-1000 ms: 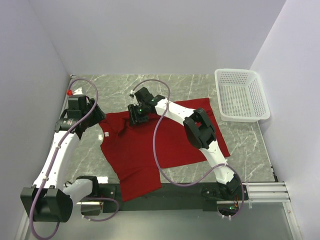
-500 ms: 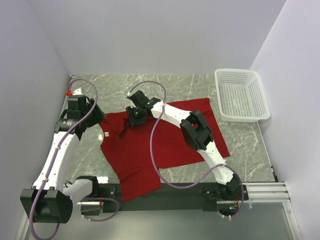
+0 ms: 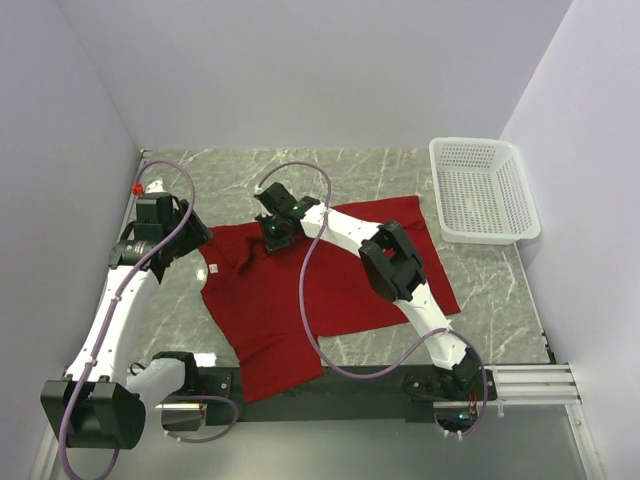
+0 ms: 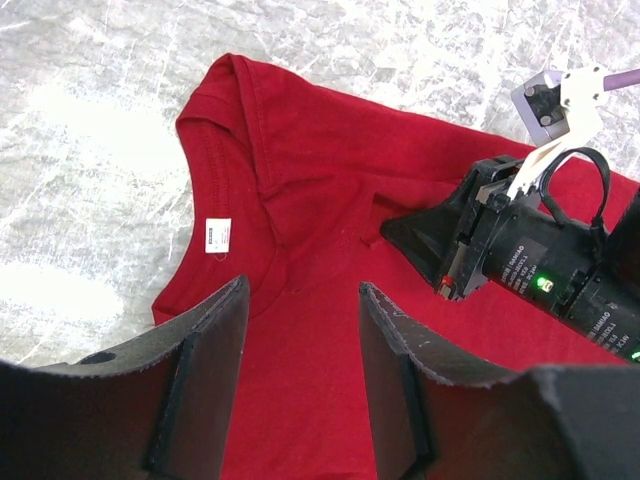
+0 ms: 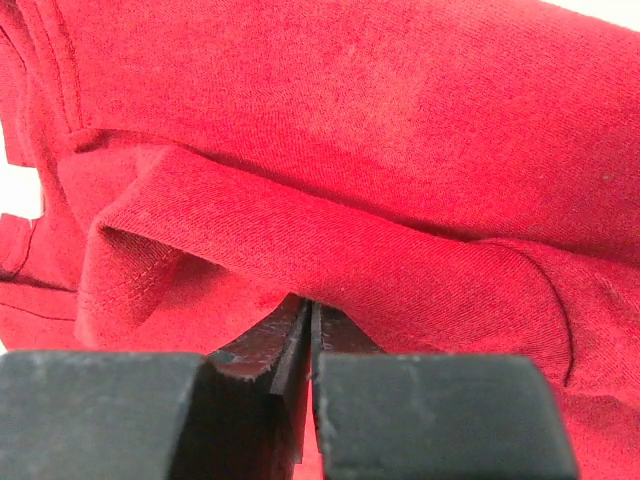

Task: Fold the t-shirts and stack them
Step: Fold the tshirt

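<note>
A deep red t-shirt (image 3: 300,290) lies spread on the marble table, its collar and white neck tag (image 4: 217,236) toward the left and its hem toward the right. My right gripper (image 3: 272,238) is down on the shirt's far shoulder, just right of the collar. In the right wrist view its jaws (image 5: 308,305) stand shut, with their tips tucked into a raised fold of the red cloth (image 5: 350,120). My left gripper (image 4: 300,290) hovers open above the shirt (image 4: 320,180) near the collar, with nothing between its fingers. It sits left of the shirt (image 3: 190,240) in the top view.
A white mesh basket (image 3: 483,190) stands at the back right against the wall. A small red knob (image 3: 138,185) sits on the left arm's cable. Walls close in on the left, back and right. The right arm's purple cable (image 3: 310,300) loops over the shirt.
The right gripper's jaws have closed on a fold of the shirt at the shoulder after edging slightly toward the collar. The left arm has stayed still.
</note>
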Robot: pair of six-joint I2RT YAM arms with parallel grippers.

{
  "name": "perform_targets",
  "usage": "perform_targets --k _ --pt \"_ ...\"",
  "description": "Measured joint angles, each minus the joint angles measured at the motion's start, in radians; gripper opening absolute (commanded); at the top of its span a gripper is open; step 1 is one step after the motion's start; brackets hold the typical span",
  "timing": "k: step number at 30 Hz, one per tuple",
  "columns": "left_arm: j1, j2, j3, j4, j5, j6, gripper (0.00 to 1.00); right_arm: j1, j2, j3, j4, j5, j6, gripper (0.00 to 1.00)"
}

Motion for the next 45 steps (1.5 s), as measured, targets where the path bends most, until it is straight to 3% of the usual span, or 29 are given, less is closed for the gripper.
perform_targets --k 3,6,9,22,32,45 --pt "0.001 0.0 -0.005 0.001 0.0 0.0 0.53 0.0 0.0 0.0 0.0 0.002 -0.006 0.12" --pt "0.002 -0.002 -0.013 0.0 0.0 0.0 0.53 0.002 -0.002 0.0 0.0 0.001 -0.012 0.33" --pt "0.002 -0.002 -0.013 0.0 0.004 0.0 0.53 0.005 -0.008 0.0 -0.001 -0.001 -0.023 0.42" --pt "0.002 -0.036 -0.023 0.001 0.021 -0.004 0.53 0.068 -0.009 0.0 -0.002 0.111 -0.081 0.41" --pt "0.002 -0.039 -0.036 0.0 0.033 -0.014 0.53 0.08 -0.009 0.0 -0.009 0.189 -0.115 0.23" --pt "0.002 -0.039 -0.062 0.011 0.071 -0.023 0.53 0.08 -0.112 -0.032 -0.037 0.183 -0.163 0.17"
